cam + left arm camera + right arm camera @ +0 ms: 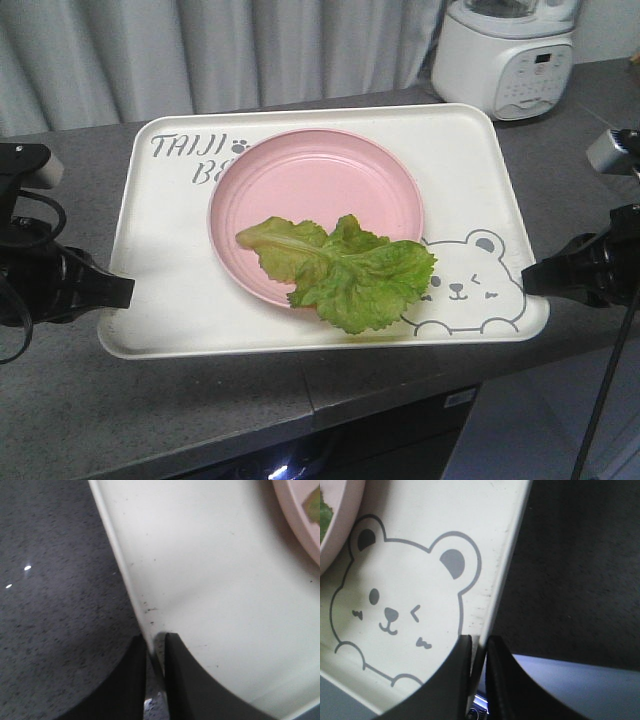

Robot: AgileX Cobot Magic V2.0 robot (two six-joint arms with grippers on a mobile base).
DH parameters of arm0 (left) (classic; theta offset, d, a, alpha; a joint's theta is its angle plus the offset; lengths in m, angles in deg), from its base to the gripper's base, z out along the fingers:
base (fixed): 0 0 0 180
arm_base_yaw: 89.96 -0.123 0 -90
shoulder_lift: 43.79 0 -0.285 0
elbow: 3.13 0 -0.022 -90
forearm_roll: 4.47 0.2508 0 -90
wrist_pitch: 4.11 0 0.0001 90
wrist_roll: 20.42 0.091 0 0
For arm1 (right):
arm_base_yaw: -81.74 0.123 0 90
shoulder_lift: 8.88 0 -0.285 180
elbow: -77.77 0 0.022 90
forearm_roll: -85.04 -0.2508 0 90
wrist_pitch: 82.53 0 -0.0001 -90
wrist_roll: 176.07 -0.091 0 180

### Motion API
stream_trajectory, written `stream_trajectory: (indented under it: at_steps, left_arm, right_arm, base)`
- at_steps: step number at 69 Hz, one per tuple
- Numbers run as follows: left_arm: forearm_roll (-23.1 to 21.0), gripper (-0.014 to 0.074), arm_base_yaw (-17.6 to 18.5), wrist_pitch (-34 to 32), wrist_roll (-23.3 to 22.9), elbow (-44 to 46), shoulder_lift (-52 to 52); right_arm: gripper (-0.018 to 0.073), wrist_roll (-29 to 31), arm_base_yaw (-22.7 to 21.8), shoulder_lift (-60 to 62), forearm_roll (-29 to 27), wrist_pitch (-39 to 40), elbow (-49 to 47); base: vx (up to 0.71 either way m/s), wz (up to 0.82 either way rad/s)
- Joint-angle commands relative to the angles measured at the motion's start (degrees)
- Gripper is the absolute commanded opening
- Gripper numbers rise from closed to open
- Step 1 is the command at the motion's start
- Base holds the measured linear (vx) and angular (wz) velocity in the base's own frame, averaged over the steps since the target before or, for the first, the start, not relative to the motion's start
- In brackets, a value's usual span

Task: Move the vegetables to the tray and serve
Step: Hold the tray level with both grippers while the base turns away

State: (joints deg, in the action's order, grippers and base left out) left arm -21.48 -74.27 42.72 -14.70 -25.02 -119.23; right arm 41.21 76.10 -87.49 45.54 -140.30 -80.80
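Large cream tray [160, 300] on the grey counter [150, 400], close to the front edge, with 1 pink plate [320, 180] at its middle, partly covering the lettering below "TAIJI". Vegetables [350, 270] on the front half of that plate: a few ruffled green leaves with paler ribs, spilling over the plate's front rim onto the tray, just touching the bear drawing [470, 285] in the tray's front right corner.

Left gripper [118, 290] clenched on the tray's left rim near its front left corner; from the left wrist, rim pinched between 2 dark fingers [130, 680]. Right gripper [532, 278] likewise clamped on the tray's right rim near the front right corner, just beside the bear.

White appliance [505, 60] at the counter's back right corner, well apart from the tray. Grey curtain [200, 50] behind.
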Motion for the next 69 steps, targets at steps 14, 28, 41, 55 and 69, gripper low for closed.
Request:
stream_trajectory:
  at_steps: [14, 28, 41, 55, 69]
  left_arm:
    - [-4.48, -0.0006, 0.75, -3.24, 1.94, 1.74, 1.30]
    - [-4.48, -0.0006, 0.75, -3.24, 1.94, 1.74, 1.30]
    - [-4.48, -0.0006, 0.75, -3.24, 1.94, 1.74, 1.30]
    - [-4.48, -0.0006, 0.75, -3.24, 1.94, 1.74, 1.30]
    - [-4.48, -0.0006, 0.75, -3.24, 1.94, 1.74, 1.30]
  right_arm:
    - [-0.0004, 2.51, 0.47, 1.79, -6.71, -2.78, -1.53]
    - [-0.0004, 2.51, 0.47, 1.79, -6.71, -2.78, -1.53]
    - [-0.0004, 2.51, 0.47, 1.79, -6.71, -2.78, -1.53]
    - [-0.0004, 2.51, 0.47, 1.79, -6.71, -2.78, -1.53]
    - [-0.0004, 2.51, 0.47, 1.79, -6.71, -2.78, -1.53]
  base:
    - [-0.02, -0.47]
    - [-0.02, -0.48]
    - [-0.02, -0.46]
    - [-0.03, -0.41]
    - [-0.03, -0.34]
